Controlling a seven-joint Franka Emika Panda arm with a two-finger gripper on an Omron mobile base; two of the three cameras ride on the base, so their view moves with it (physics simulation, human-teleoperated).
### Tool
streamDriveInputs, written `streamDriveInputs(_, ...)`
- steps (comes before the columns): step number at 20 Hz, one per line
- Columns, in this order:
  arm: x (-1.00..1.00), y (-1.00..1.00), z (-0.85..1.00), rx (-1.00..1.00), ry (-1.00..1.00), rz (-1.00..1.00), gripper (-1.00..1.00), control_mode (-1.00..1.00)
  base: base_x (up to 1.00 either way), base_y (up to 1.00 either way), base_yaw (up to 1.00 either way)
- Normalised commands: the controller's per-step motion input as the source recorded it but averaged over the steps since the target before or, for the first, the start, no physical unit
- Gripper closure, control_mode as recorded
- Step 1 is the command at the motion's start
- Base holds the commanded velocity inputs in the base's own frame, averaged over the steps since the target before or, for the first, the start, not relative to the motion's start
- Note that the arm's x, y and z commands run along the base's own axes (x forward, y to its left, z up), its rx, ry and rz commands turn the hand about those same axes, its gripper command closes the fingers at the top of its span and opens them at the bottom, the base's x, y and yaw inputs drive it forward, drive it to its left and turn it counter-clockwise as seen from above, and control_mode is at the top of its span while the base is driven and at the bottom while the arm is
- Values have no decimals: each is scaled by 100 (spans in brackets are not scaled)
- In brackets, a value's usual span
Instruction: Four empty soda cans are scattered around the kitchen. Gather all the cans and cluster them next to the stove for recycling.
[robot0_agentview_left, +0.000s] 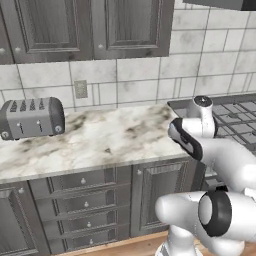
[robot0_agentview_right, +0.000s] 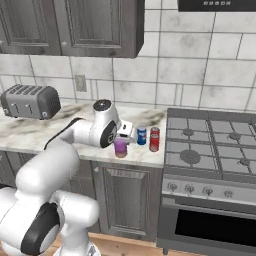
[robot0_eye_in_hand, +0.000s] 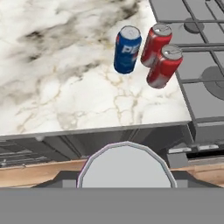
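Fingers: my gripper (robot0_agentview_right: 121, 142) is clamped on a small purple soda can (robot0_agentview_right: 120, 148); from the right base view I see it held upright at the near edge of the marble surface (robot0_agentview_right: 30, 135), bottom about level with the top. I can't tell whether it touches.
Purple can, hand view: its round pale lid (robot0_eye_in_hand: 126, 168) with a purple rim sits right under my camera, out past the surface's near edge.
Blue can: a blue cylindrical soda can (robot0_eye_in_hand: 127, 49) stands upright on the marble, just left of the reds.
Red cans: two red soda cans (robot0_eye_in_hand: 164, 65) (robot0_eye_in_hand: 155, 40) stand touching or nearly so, right beside the dark grey stove (robot0_agentview_right: 215, 142) with its black burner grates.
Cluster: blue and reds are grouped near the stove's left edge; the purple one is just left and nearer.
Elsewhere: a silver four-slot toaster (robot0_agentview_left: 32, 118) sits far left on the surface, well apart from the cans.
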Motion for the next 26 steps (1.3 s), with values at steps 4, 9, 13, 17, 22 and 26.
streamDriveInputs(4, 37, -10, -28, 0, 0, 0, 100, -100, 0, 0, 0)
streamDriveInputs(9, 31, -8, -32, 0, 0, 0, 100, -100, 0, 0, 0)
streamDriveInputs(13, 25, -11, -6, 0, 0, 0, 100, -100, 0, 0, 0)
streamDriveInputs(17, 25, -16, 0, 0, 0, 0, 100, -100, 0, 0, 0)
streamDriveInputs(22, 35, -5, -5, 0, 0, 0, 100, -100, 0, 0, 0)
streamDriveInputs(26, 38, -3, -12, 0, 0, 0, 100, -100, 0, 0, 0)
